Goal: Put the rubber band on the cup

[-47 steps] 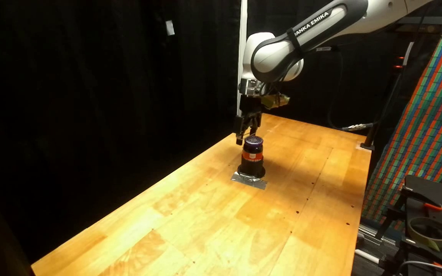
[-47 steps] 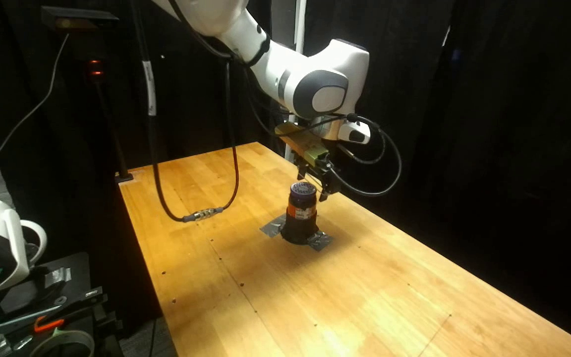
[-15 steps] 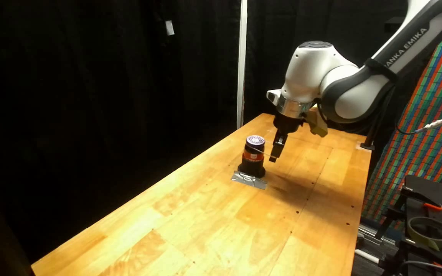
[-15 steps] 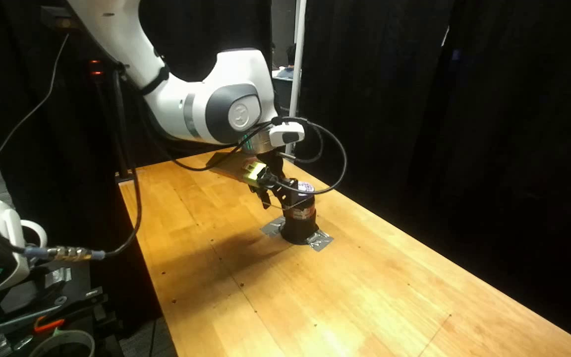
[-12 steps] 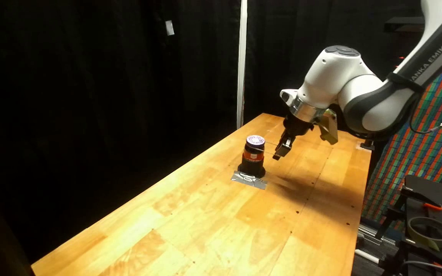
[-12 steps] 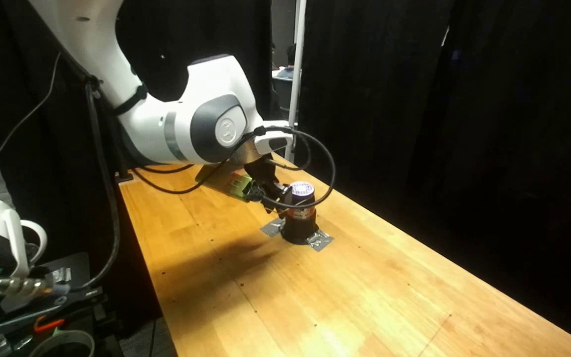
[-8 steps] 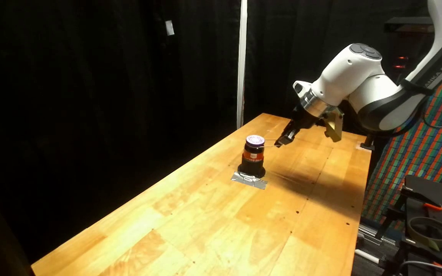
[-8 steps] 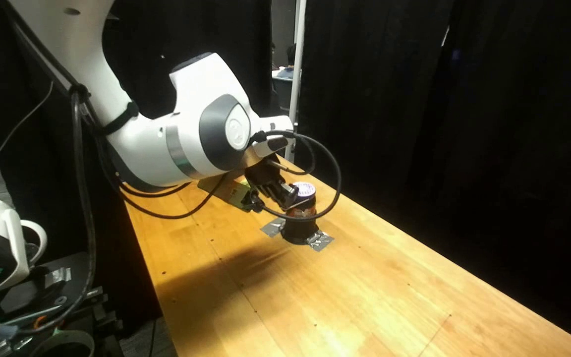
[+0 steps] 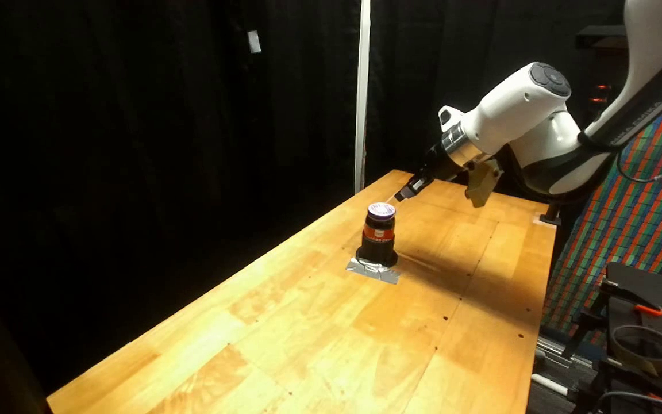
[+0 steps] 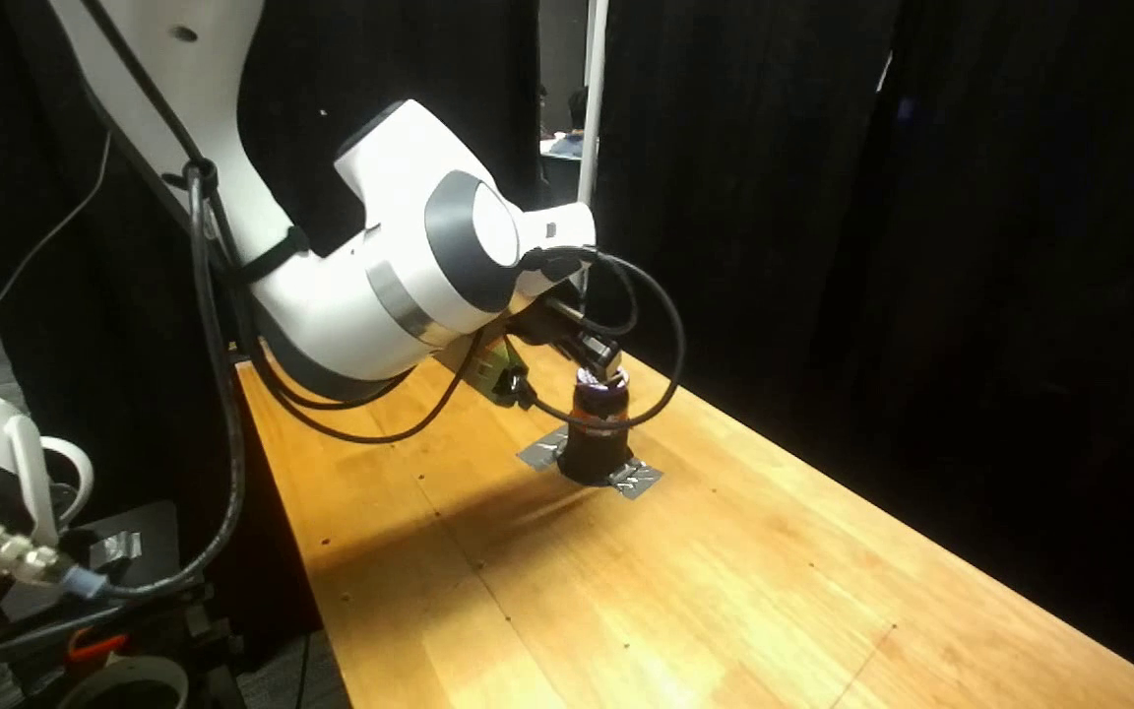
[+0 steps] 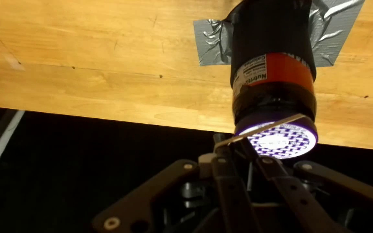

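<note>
The cup [image 9: 378, 237], dark with an orange label and a purple-and-white top, stands upright; in the wrist view the cup [image 11: 272, 38] shows top-down. My gripper [image 9: 398, 196] slants down from the arm, its tips close above the rim of the cup's top. From the exterior view with the cable loop, the gripper [image 10: 613, 366] covers part of that top. Seen from the wrist, the gripper [image 11: 231, 140] is shut, tips nearly meeting. A thin tan rubber band [image 11: 267, 127] bends round the left finger and stretches across the top to its rim. Whether the tips pinch it, I cannot tell.
Silver tape [image 9: 373, 271] fixes the cup's base to the wooden table [image 9: 308, 333]. A black cable [image 10: 680, 340] loops from the wrist past the cup. Dark curtain [image 9: 193, 144] hangs behind the table edge. A side cart holds a tape roll [image 9: 644, 348].
The gripper has shut from open fingers, tilted, and moved sideways near the cup's top. The band ran from the cup's upper side to the fingers; now it crosses the top.
</note>
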